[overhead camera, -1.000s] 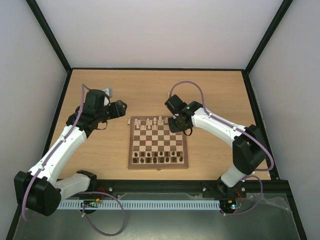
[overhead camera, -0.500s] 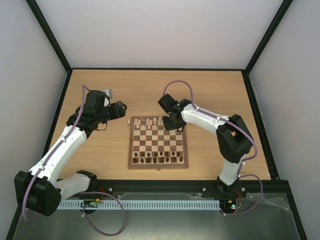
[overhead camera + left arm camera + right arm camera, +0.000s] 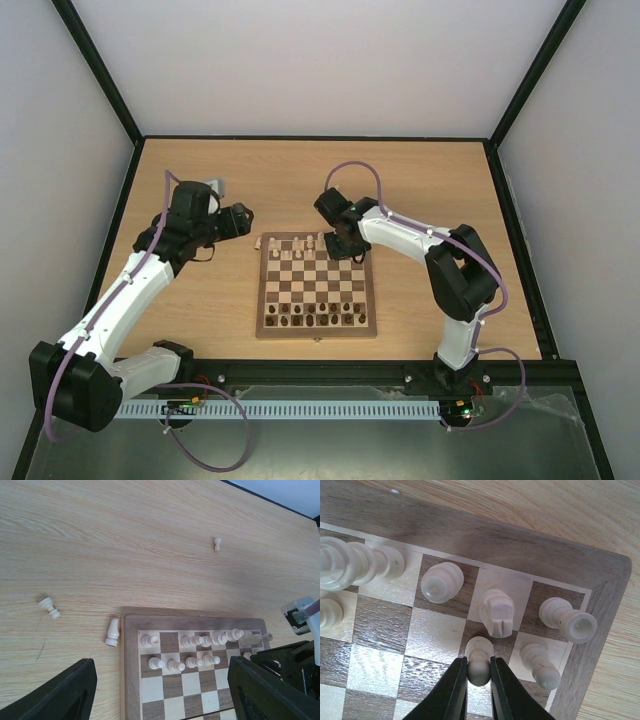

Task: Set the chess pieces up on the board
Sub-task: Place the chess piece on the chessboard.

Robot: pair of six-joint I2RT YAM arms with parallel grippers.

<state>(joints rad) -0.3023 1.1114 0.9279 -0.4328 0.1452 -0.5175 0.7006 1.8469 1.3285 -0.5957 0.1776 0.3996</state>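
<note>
The board [image 3: 262, 296] lies mid-table, with cream chess pieces [image 3: 305, 243] on its far rows. In the right wrist view my right gripper [image 3: 479, 669] is shut on the head of a cream pawn [image 3: 480, 652] standing on a dark square of the second row, in front of a cream knight [image 3: 496, 611]. A cream rook [image 3: 567, 620] stands on the corner square, with another pawn [image 3: 540, 662] before it. My left gripper [image 3: 160, 695] is open and empty, above the board's far left corner [image 3: 131, 625]. Both grippers also show from above: the left gripper [image 3: 240, 222] and the right gripper [image 3: 345, 245].
Off the board, a cream knight [image 3: 113, 632] lies against its left edge, a cream pawn [image 3: 49, 607] lies further left, and a cream pawn [image 3: 217, 543] stands beyond the board. Dark chessmen [image 3: 315, 318] fill the near rows.
My right arm has swung left and its elbow has folded in, bringing the gripper over the board's far right corner. The left arm has not moved.
</note>
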